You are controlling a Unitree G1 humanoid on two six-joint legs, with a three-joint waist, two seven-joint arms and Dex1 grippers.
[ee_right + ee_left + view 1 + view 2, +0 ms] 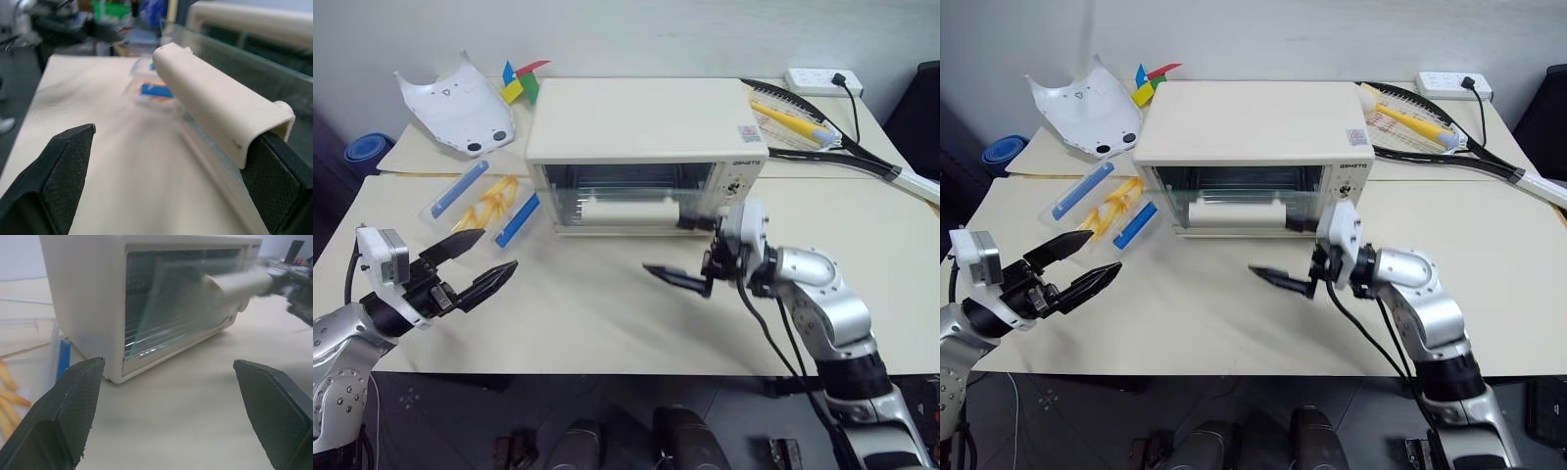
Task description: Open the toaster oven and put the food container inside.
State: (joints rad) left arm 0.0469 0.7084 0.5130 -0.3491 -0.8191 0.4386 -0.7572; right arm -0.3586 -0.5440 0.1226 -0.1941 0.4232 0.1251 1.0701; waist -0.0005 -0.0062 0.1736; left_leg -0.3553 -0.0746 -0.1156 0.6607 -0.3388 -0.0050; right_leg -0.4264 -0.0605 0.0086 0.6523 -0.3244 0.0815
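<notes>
Gaping empty, both the left tool and right tool front the toaster oven, its label unreadable.

- My left hand hangs above the tabletop, well off the front-left corner of the toaster oven, fingers spread wide and pointing toward it.
- My right hand is in front of the oven's door, near its right end, wrist bent so the parted fingers point leftward along the door handle.
</notes>
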